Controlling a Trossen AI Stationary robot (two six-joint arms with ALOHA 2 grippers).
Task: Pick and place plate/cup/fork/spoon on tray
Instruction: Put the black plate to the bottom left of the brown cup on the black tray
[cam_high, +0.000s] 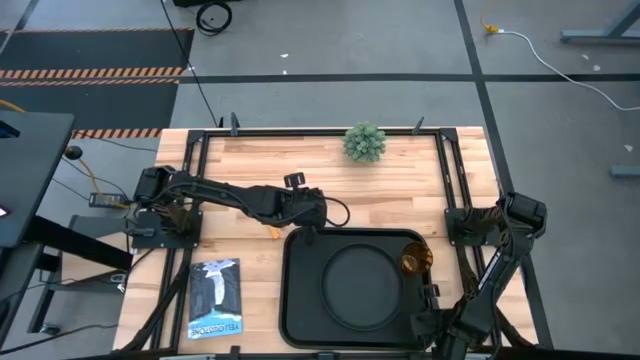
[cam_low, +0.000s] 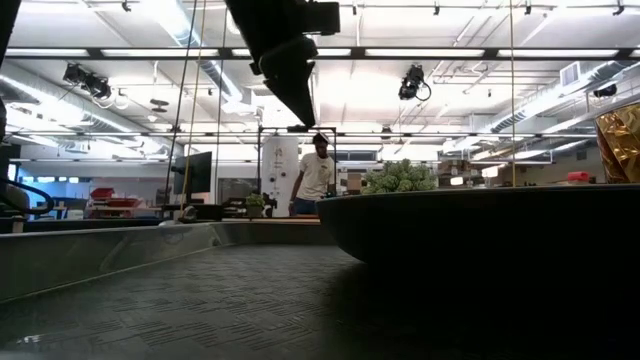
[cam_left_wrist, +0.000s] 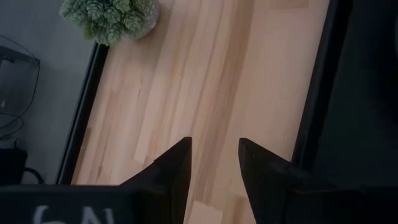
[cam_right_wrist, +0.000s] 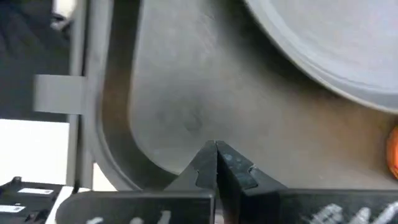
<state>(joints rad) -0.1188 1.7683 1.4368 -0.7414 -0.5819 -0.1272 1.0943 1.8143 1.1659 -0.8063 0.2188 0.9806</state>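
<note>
Progress of a table-setting task, seen from above, from table height and from both wrists. The tray (cam_high: 300, 290) lies on the table (cam_high: 400, 190) near its front edge. The plate (cam_high: 362, 285) already rests inside it, roughly central, and the cup (cam_high: 413, 261) stands upright in the tray's far right corner, just beside the plate; whether the two touch cannot be told. These two items appear done.

The left end effector (cam_high: 318, 216) hangs over bare wood just beyond the tray's far left corner. In its wrist view the fingers (cam_left_wrist: 177, 168) stand apart with nothing between them, only table boards showing in the gap. A small orange object (cam_high: 270, 232) shows on the table beside the left arm; it may be the spoon's handle, but it is too small to tell. The fork cannot be made out in any view. Judged from this, fork and spoon remain to be placed, so the task is about half complete.

The right end effector (cam_right_wrist: 216, 155) waits low over the tray's near right corner, its fingers pressed together and holding nothing.

A small potted plant (cam_high: 365, 141) at the table's far edge and a booklet (cam_high: 215, 297) left of the tray take no part. A person stands in the room beyond.
</note>
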